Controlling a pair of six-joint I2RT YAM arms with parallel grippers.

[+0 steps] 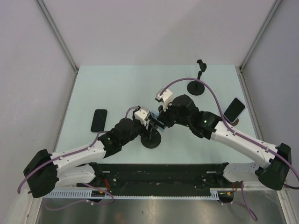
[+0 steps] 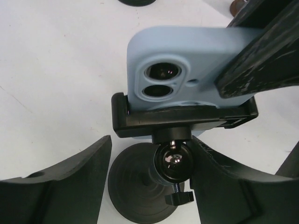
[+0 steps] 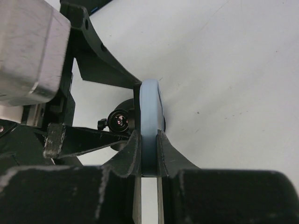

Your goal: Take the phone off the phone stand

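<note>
Pincer, right (image 1: 162, 120): in the top view it meets the left pincer (image 1: 150, 126) mid-surface (image 1: 117, 88), both over the stand (image 1: 152, 141) with its round black base. Also on the surface are a black phone (image 1: 99, 120) lying flat at left, a bare stand (image 1: 196, 85) at the far side, and a propped phone (image 1: 234, 110) at right.

Left wrist view: the left pincer is open, its fingers (image 2: 65, 182) on either side of the ball joint (image 2: 173, 161). The phone (image 2: 187, 65), in a blue case, sits in the clamp (image 2: 140, 121) with its lenses facing the camera.

Right wrist view: the right pincer is clamped on the phone's edge, one finger on each face.
</note>
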